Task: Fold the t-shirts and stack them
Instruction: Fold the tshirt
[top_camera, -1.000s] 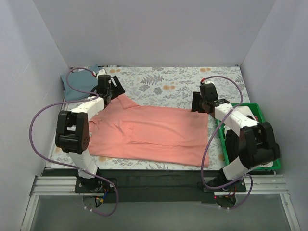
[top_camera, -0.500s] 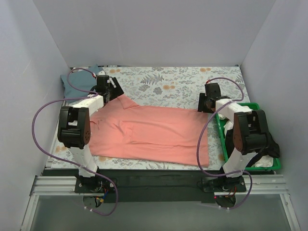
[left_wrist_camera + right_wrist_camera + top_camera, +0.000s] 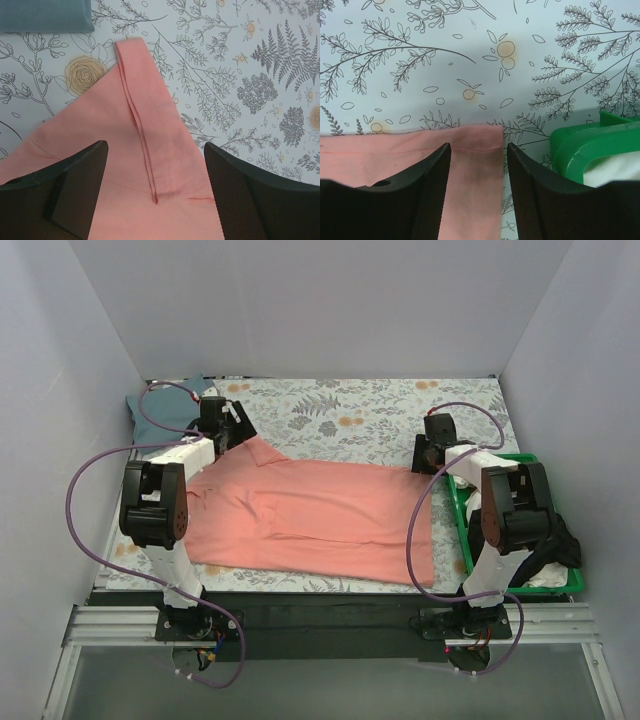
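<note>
The pink t-shirt lies spread flat across the middle of the counter. The blue-grey t-shirt sits folded at the far left corner. The left jaws stand wide open just above the pink sleeve. The right jaws stand apart, straddling the pink shirt's far right corner beside the green bin, pinching nothing.

readable text: none | labels: none | brands: none | numbers, signs: none
</note>
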